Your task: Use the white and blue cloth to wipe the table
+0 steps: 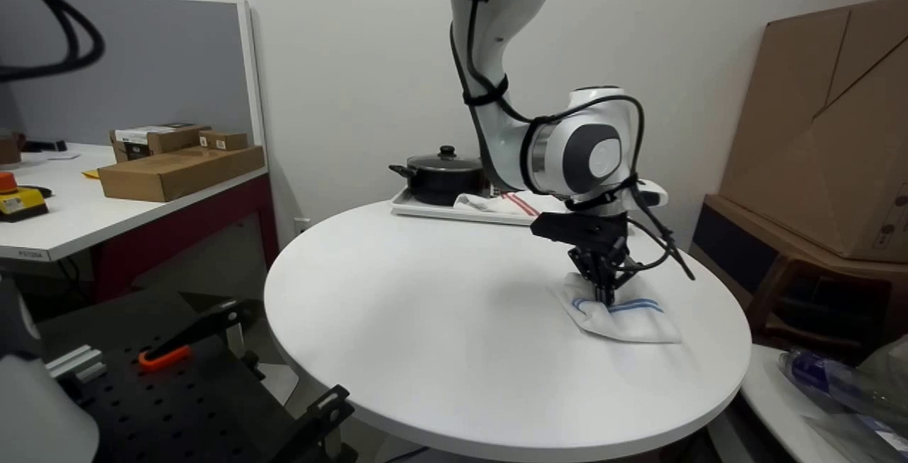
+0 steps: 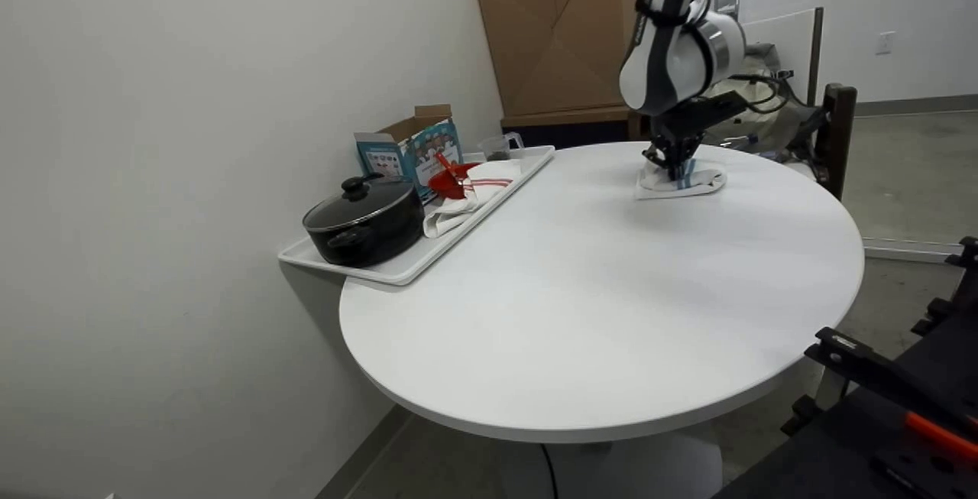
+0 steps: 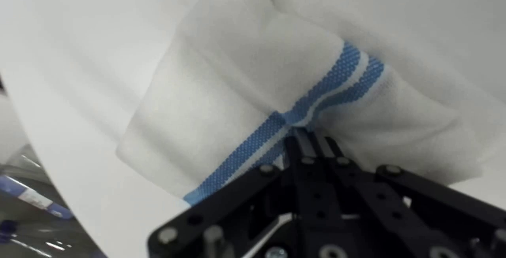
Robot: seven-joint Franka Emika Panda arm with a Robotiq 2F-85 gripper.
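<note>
gripper (image 1: 605,298): clenched on the white and blue cloth (image 1: 642,325), pointing down, with tips sunk into a bunched fold.
white and blue cloth: on the round table (image 1: 425,349), right of centre in both exterior views; folded in loose layers, rucked up at the grip, flatter toward the near right in an exterior view.
blue stripes (image 3: 336,76): paired across the fabric, kinked at the tips in the wrist view.
robot arm (image 1: 505,147): white, angled down above the round table.
round table: plain white on top, softly shadowed left of the grip in an exterior view.
white tray (image 2: 412,260): along the left edge of the round table in an exterior view, partly overhanging, near the wall (image 2: 191,216).
black pot (image 2: 374,231): lidded, on the near end of the white tray.
red-striped cloth (image 2: 489,189): folded on the white tray, right of the black pot.
blue box (image 2: 435,151): on the white tray, beyond the black pot, with flaps raised.
clear cup (image 2: 497,149): at the far end of the white tray.
white desk (image 1: 71,204): at left in an exterior view, under brown boxes (image 1: 181,171).
</note>
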